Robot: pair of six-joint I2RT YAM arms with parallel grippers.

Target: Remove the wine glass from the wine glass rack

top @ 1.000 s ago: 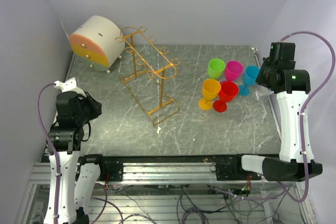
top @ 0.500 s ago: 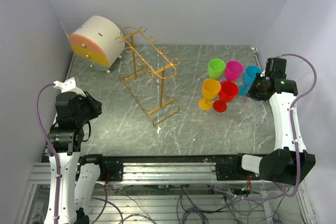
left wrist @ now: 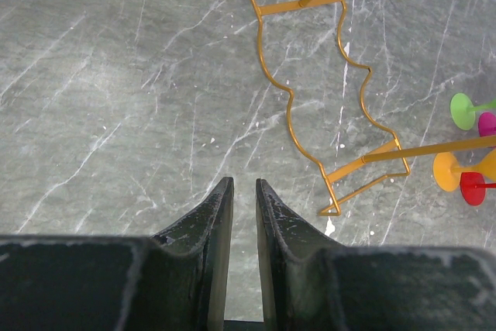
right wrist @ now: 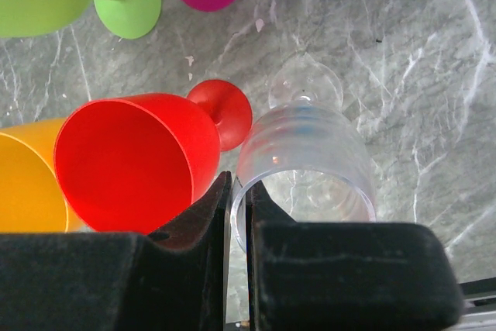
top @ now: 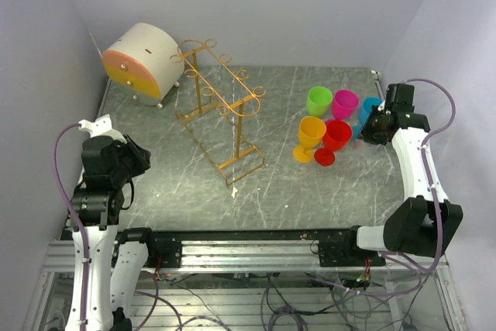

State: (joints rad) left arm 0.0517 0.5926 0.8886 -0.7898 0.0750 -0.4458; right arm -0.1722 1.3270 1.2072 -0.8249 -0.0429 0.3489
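nearing the end: glass off the rack, held at the right of the table

at the far left the left gripper point(left wrist: 244, 185) hangs over bare table point(top: 310, 191), its jaws a narrow slit apart with nothing between them. it has no part in this step, by the look of it.

next to the right, the wine glass rack point(top: 221, 106) stands with its gold rails carrying nothing that i can make out, so the main part of the job looks done.

further right, the clear wine glass point(right wrist: 310, 160) sits just beside the red glass point(right wrist: 132, 160), at the edge of the cluster of coloured cups and well apart from the rack. its mouth points up toward the wrist camera and its round foot shows past the bowl's far end. the long axis therefore runs close to upright, leaning a little away from the fingers. whether the foot rests on the table or hangs just above it, i cannot tell.

at the far right, the right gripper point(right wrist: 239, 180) has its jaws nearly together, pinching the glass's rim wall. what seems left is to let go and draw clear without tipping the glass.
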